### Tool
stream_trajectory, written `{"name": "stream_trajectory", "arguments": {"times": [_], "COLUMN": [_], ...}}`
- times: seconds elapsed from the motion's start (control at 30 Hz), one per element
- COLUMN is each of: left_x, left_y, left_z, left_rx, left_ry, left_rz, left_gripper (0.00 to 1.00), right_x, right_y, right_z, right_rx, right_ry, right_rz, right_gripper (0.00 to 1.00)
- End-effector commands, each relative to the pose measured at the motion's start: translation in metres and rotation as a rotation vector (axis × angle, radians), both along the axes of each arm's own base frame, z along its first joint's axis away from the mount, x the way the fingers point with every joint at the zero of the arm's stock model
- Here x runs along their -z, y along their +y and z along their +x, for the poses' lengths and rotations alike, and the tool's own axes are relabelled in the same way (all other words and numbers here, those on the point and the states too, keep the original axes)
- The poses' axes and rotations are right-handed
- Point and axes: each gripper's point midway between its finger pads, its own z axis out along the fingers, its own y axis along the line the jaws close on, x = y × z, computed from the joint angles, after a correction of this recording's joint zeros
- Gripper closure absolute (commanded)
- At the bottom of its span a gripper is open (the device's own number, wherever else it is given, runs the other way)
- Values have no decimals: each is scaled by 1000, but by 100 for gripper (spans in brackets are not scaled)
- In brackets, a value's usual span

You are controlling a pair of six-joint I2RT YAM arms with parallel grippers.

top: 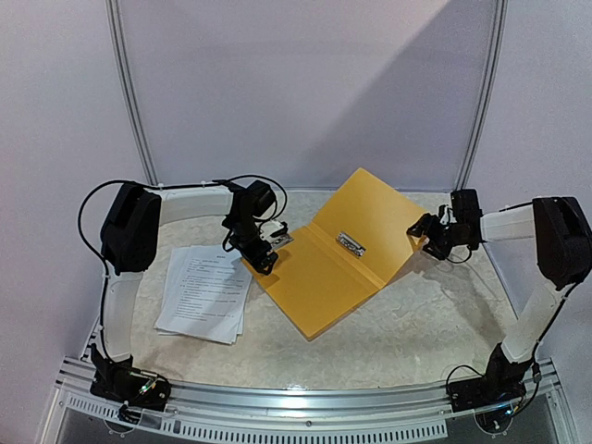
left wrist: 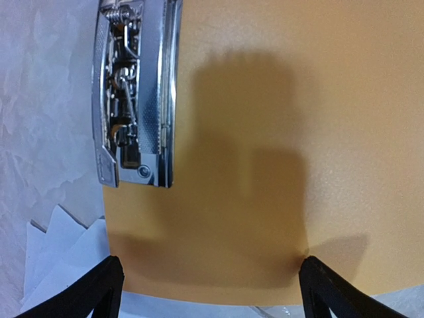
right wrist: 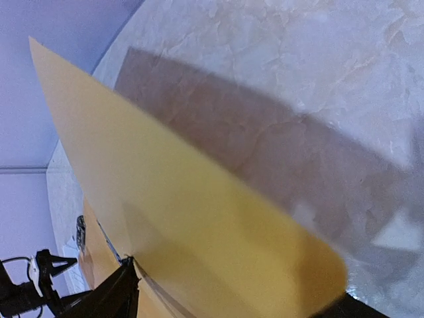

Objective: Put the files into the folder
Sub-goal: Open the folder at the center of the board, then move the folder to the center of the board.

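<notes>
One pale, marbled worktop (top: 416, 324) carries everything. At its centre lies the folder (top: 319, 287), opened out. One panel lies flat toward 7 o'clock, and the other cover is tilted up off the surface toward 1 o'clock, throwing a shadow beneath it. The files (top: 199, 296) sit as a slightly fanned stack at 9 o'clock of the folder, just beside it, with none inside it yet.

Handling, as a judgement: the folder looks like smooth, springy plastic, light but stiff enough to hold its shape. A free edge of the cover is the place to take it. The sheets look thin, floppy and apt to slide over one another. A projecting corner or edge of the stack offers the best purchase, since they lie flat on the surface.

The left tool (top: 262, 257) hangs over the flat panel's 10 o'clock corner. Its fingers (left wrist: 99, 291) stand wide apart with only the folder surface showing between them, and it holds nothing. The right tool (top: 424, 231) is at 3 o'clock, at the raised cover's free edge. Its jaws are well apart with the cover running between them. Whether the cover rests on a finger cannot be told, but it is not clamped.

The metal clip (top: 351, 244) sits at the fold, unobstructed.
</notes>
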Motion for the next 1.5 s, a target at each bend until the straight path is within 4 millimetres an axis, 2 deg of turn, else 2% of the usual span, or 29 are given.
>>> {"name": "stream_trajectory", "arguments": {"times": [0.0,0.17,0.33,0.4,0.57,0.83,0.87,0.93,1.0,1.07,1.1,1.2,1.3,1.47], "left_x": [0,-4,-7,-9,-14,-25,-24,-20,-15,-11,-10,-12,-15,-27], "left_y": [1,1,0,-1,-3,-16,-19,-26,-36,-48,-54,-70,-77,-84], "left_z": [-1,-1,0,-1,-3,-11,-13,-20,-28,-40,-46,-58,-60,-53], "left_rx": [23,35,42,46,58,98,106,129,156,196,219,268,285,319], "left_ry": [-24,-35,-41,-40,-37,-31,-27,-16,0,18,24,25,3,-85], "left_rz": [28,26,19,12,1,-42,-41,-33,-26,-24,-25,-33,-25,10], "left_gripper": [5,5,5,5,5,4,4,4,4,4,5,4,5,4], "right_x": [-6,-3,4,12,18,43,49,52,56,50,48,38,23,-29], "right_y": [-8,-2,-2,-5,-14,-28,-31,-37,-45,-54,-58,-67,-74,-86], "right_z": [20,13,-11,-27,-69,-180,-195,-220,-239,-245,-247,-244,-233,-197], "right_rx": [99,81,58,53,50,132,165,238,302,355,375,396,353,219], "right_ry": [-107,-113,-58,-1,89,307,340,357,364,312,303,249,228,173], "right_rz": [223,312,274,228,143,82,83,88,80,63,50,4,-78,-272], "right_gripper": [37,74,98,100,100,100,99,89,71,48,44,31,29,26]}}
